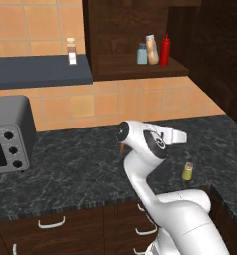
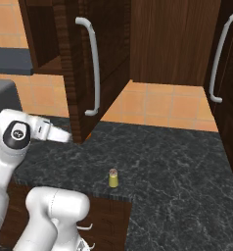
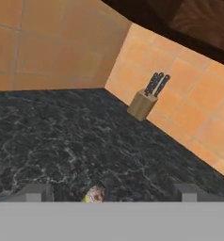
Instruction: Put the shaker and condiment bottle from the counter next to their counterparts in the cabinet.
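Left base view: I see shaker [image 1: 187,171] upright near counter [image 1: 80,164] front edge, bare stone all round. Condiment bottle [image 1: 165,50] on cabinet [image 1: 135,30] shelf, just beside tan bottle [image 1: 152,50] and pale shaker [image 1: 142,54]. Arm folded, wrist level, shaker at 4 o'clock from it.

Right base view: open cabinet door [image 2: 84,63] hangs above wrist; shaker [image 2: 113,178] at 5 o'clock, well apart.

Hand view: gripper [image 3: 111,190] spread, grasping nothing; shaker cap [image 3: 94,194] between fingertips [image 3: 37,192], 6 o'clock. Knife block [image 3: 143,103] at 1 o'clock by wall.
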You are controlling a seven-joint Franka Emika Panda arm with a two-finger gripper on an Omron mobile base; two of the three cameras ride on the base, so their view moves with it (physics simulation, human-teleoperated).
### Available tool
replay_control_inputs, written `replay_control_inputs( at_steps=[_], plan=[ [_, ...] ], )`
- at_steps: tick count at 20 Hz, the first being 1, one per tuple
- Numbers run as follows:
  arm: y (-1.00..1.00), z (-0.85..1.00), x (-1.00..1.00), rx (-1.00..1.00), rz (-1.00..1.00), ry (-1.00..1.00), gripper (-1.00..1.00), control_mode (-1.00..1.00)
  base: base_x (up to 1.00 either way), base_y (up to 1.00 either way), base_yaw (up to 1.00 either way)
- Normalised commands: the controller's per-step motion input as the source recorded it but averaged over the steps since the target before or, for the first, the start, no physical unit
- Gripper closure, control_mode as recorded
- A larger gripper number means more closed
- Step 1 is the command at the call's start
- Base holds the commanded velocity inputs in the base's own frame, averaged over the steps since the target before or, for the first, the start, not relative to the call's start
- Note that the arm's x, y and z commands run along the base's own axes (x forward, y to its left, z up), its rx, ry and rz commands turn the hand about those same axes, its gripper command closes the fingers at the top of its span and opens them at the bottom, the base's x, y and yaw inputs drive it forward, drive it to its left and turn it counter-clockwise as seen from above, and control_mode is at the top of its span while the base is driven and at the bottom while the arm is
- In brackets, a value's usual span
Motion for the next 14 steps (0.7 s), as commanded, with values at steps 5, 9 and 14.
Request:
replay_control_inputs(
  at_steps=[5,9,14],
  plan=[
    [-0.13,-0.78,-0.17,0.0,-0.37,-0.15,-1.0,-1.0,0.0,0.0,0.0],
    [-0.09,-0.62,-0.01,0.0,-0.03,-0.28,-1.0,-1.0,0.0,0.0,0.0],
    [-0.57,-1.0,-0.17,-0.08,-0.17,-0.47,-1.0,-1.0,0.0,0.0,0.0]
  ],
)
